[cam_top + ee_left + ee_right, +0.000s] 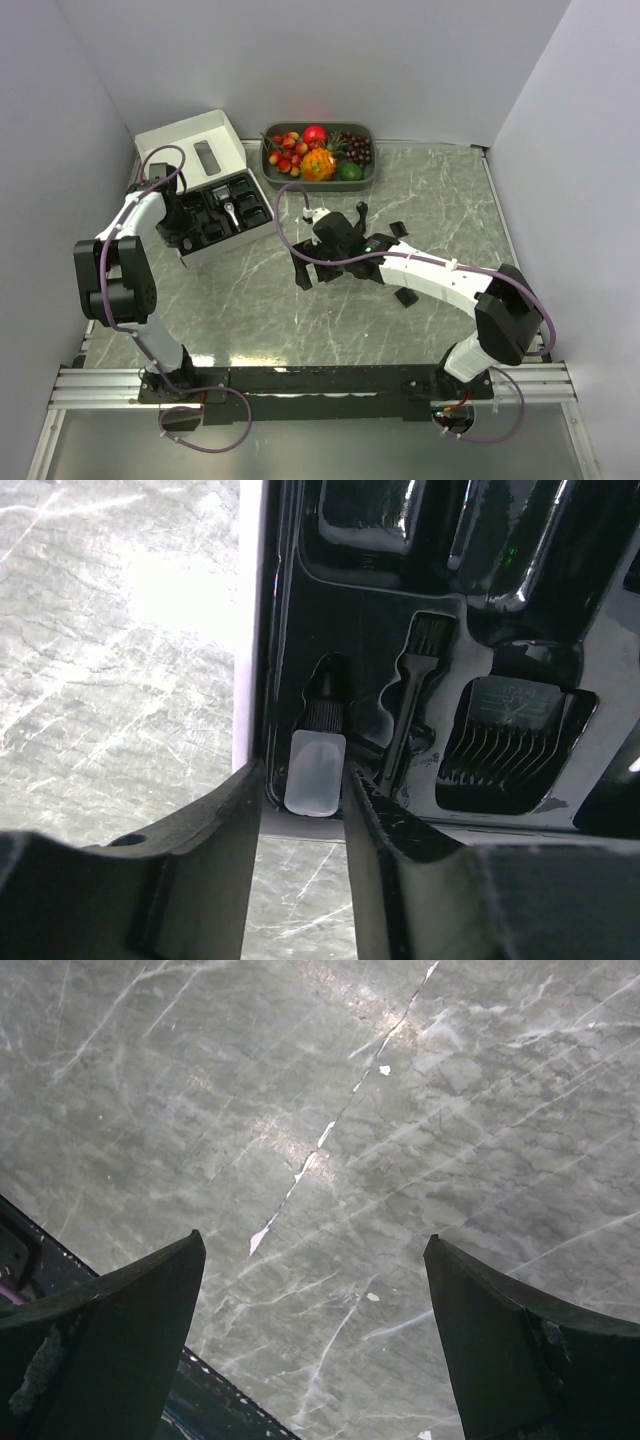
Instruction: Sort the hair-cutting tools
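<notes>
Straddling the small clear bottle seated in the black moulded insert, the left gripper may be pinching it, I cannot tell; the right gripper hovers, jaws wide.

Nothing legible anywhere in these views. Ahead and to the right of the left claw, the comb guard carries faint raised marks, too blurred to read. Beyond that claw, the white box lid shows only a plain grey patch, with no words.
</notes>
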You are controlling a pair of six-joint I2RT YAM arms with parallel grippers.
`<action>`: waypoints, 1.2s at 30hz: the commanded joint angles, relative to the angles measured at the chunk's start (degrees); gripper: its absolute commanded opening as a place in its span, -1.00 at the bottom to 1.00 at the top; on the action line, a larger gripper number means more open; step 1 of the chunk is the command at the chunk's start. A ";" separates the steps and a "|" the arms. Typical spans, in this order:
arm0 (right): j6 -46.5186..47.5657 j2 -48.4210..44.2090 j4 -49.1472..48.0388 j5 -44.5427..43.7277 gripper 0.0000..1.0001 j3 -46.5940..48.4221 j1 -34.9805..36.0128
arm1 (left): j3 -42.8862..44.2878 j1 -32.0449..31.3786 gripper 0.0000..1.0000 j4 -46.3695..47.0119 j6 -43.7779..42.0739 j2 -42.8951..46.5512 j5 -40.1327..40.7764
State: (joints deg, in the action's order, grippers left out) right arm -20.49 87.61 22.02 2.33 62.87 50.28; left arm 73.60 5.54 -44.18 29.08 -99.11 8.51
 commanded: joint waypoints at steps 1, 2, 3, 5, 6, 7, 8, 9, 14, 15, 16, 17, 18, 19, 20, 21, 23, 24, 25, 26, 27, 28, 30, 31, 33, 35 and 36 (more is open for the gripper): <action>0.36 0.45 -0.22 -1.01 0.99 2.52 0.43 | -0.12 0.17 -0.19 1.56 -0.60 -0.29 0.19; 0.28 0.45 -0.31 -0.92 0.99 2.52 0.43 | -0.30 0.17 -0.29 1.64 -0.60 -0.12 0.54; 0.36 0.45 -0.31 -0.92 0.99 2.52 0.43 | -0.39 0.17 -0.32 1.64 -0.78 -0.03 0.63; 0.36 0.54 -0.14 -1.10 0.99 2.69 0.52 | -0.30 0.17 -0.38 1.47 -0.69 -0.12 0.63; 0.36 0.54 -0.05 -1.18 0.99 2.69 0.52 | -0.22 0.17 -0.42 1.38 -0.78 -0.12 0.54; 0.36 0.37 -0.14 -1.19 0.99 2.61 0.43 | -0.04 0.17 -0.45 1.38 -0.78 -0.03 0.54; 0.28 0.28 -0.22 -1.19 0.99 2.52 0.52 | -0.04 0.17 -0.51 1.47 -0.61 0.23 0.63; 0.28 0.19 -0.14 -1.19 0.99 2.43 0.52 | -0.04 0.17 -0.54 1.56 -0.78 0.41 0.54; 0.28 0.10 -0.14 -1.27 0.99 2.52 0.52 | 0.31 0.17 -0.67 1.03 -0.52 0.76 1.24; 0.36 0.01 -0.22 -1.19 0.99 2.43 0.61 | 0.40 0.17 -0.68 1.03 -0.43 1.02 1.24; 0.36 0.10 -0.22 -1.19 0.99 2.43 0.61 | 0.49 0.26 -0.70 1.03 -0.43 1.29 1.68; 0.36 0.10 -0.22 -1.19 0.99 2.43 0.52 | 0.58 0.17 -0.71 1.03 -0.25 2.07 2.12; 0.36 0.10 -0.31 -1.19 0.99 2.43 0.61 | 0.66 0.09 -0.71 1.03 -0.17 2.43 2.47; 0.45 0.19 -0.31 -1.10 0.99 2.43 0.69 | 0.93 0.17 -0.71 0.94 -0.16 2.60 2.91; 0.45 0.10 -0.31 -1.10 0.99 2.43 0.69 | 1.10 0.17 -0.71 0.77 -0.25 2.95 3.26; 0.54 0.36 -0.22 -1.10 0.99 2.52 0.69 | 1.36 0.09 -0.71 0.59 -0.17 3.13 3.53; 0.54 0.28 -0.14 -1.18 0.99 2.61 0.69 | 1.28 0.08 -0.72 0.59 -0.25 3.92 4.14; 0.54 0.28 -0.22 -1.10 0.99 2.61 0.69 | 1.02 0.08 -0.73 0.76 -0.17 4.36 4.32; 0.54 0.28 -0.22 -1.10 0.99 2.61 0.78 | 0.84 0.17 -0.73 0.85 0.01 4.71 4.58; 0.54 0.28 -0.22 -1.10 0.99 2.61 0.78 | 0.67 0.00 -0.73 1.38 -0.16 5.41 4.67; 0.54 0.28 -0.22 -1.10 0.99 2.61 0.78 | 0.32 0.00 -0.73 1.47 -0.08 5.68 4.67; 0.54 0.36 -0.22 -1.10 0.99 2.61 0.87 | 0.23 -0.09 -0.73 1.56 -0.08 5.86 4.76; 0.54 0.45 -0.14 -1.01 0.99 2.69 0.96 | -0.30 -0.27 -0.74 1.73 -0.16 6.38 5.28; 0.63 0.45 -0.22 -1.01 0.99 2.69 0.96 | -0.48 -0.35 -0.74 1.91 -0.25 6.65 5.46; 0.63 0.71 -0.05 -1.10 0.99 2.87 1.13 | -1.00 -0.53 -0.74 2.17 -0.17 7.09 6.07; 0.63 0.72 -0.05 -1.18 0.99 2.87 1.22 | -1.27 -0.97 -0.74 2.43 -0.34 7.44 6.25; 0.63 0.72 -0.14 -1.19 0.99 2.87 1.22 | -1.27 -1.06 -0.74 2.61 -0.34 7.35 6.69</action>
State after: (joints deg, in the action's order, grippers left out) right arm -20.47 87.64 22.04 1.93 62.92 50.87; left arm 73.14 5.19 -42.65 29.15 -93.93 12.97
